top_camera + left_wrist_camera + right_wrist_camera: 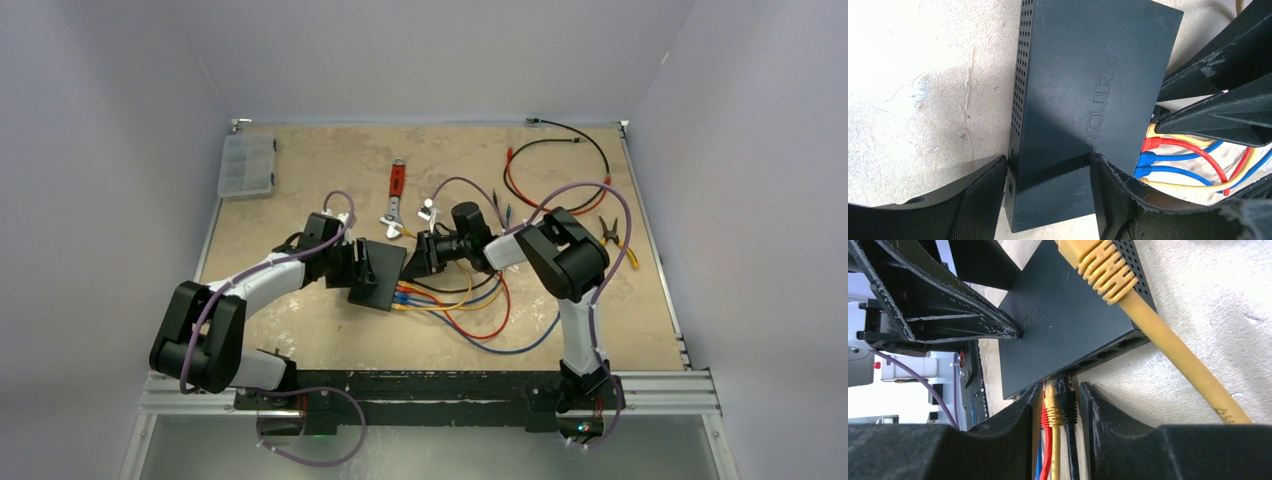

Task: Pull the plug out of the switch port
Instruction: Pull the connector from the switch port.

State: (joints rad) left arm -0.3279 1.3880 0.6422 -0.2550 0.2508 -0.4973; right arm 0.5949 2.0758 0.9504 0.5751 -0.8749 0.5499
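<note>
Your left gripper has one finger beside the switch's vented edge and the other on its top, over the embossed word MERCURY. Your right gripper's (1059, 390) jaws straddle the red plug (1044, 415), yellow plug (1052, 410) and black plug (1066, 407); you cannot tell whether they press. The switch lies mid-table (300, 170), ports facing four o'clock.

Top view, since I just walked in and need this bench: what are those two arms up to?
The left arm braces the flat matte black rectangular switch, one finger on top of the box and the other beside its vented edge. The right arm has its jaws straddling the black plug and yellow plug at the port row. The plugs look seated, so nothing is pulled yet.
</note>
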